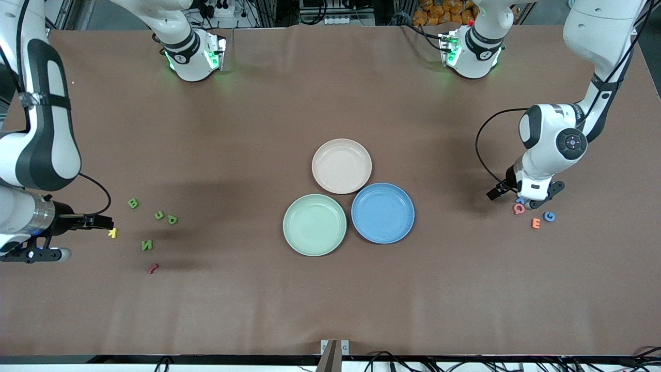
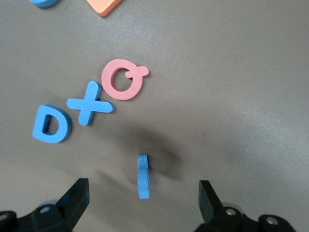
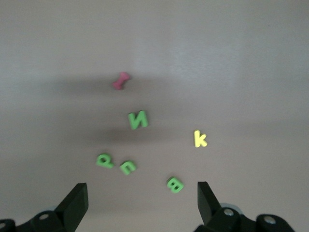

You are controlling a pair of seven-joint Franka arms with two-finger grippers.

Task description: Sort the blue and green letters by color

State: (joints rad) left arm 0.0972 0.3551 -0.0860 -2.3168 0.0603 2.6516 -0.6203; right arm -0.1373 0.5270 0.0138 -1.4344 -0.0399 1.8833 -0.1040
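Green letters B, a U-shaped one, P and N lie toward the right arm's end of the table. My right gripper is open and empty in the air; in the right wrist view it is just short of B. My left gripper hangs open, low over the blue letters. Its wrist view shows a blue piece standing on edge between the fingers, untouched, with D and X beside it. Blue G lies nearer the front camera.
An empty green plate, blue plate and beige plate sit mid-table. A yellow K and a dark-red piece lie among the green letters. A pink Q and an orange E lie by the blue ones.
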